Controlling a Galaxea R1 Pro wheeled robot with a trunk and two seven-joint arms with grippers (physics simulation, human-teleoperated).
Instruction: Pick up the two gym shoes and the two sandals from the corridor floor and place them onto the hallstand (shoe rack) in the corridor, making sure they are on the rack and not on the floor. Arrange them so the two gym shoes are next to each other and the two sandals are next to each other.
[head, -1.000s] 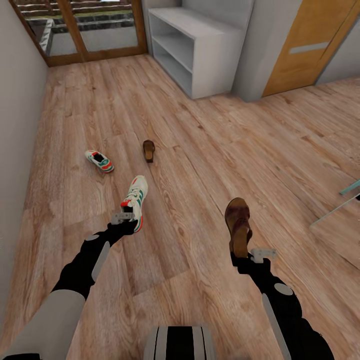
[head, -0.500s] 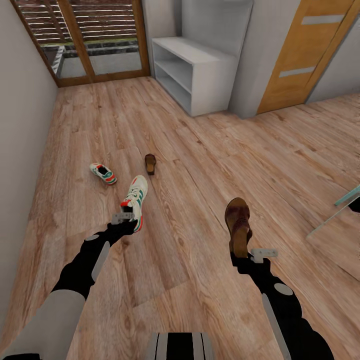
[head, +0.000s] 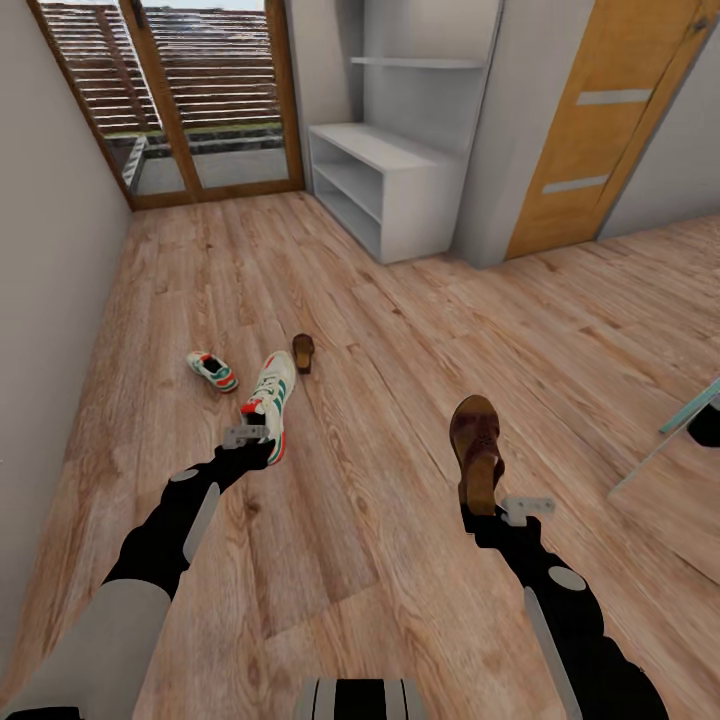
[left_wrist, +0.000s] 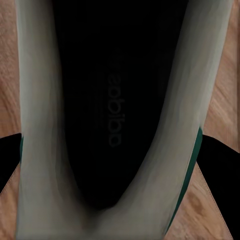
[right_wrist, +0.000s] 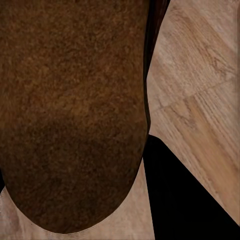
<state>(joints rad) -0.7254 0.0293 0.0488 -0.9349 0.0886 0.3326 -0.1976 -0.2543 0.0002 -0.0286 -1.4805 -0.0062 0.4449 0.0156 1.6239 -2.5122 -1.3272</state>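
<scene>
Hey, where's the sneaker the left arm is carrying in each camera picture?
Head view: the held gym shoe sits left of centre, heel in the left gripper.
Left wrist view: its dark inside spans the middle.
Right wrist view: not in it.
Shared landmark: the wood-plank floor.

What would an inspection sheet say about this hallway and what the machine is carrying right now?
Surface: wood-plank floor.
Job's things: one gym shoe held by the left gripper; one sandal held by the right gripper; second gym shoe and second sandal lie on the floor; white shoe rack bare on top.
Clutter: nothing seen.
Grippers: both shut on footwear.
Cables: nothing seen.
Surroundings: glazed door, orange door, grey walls.
</scene>
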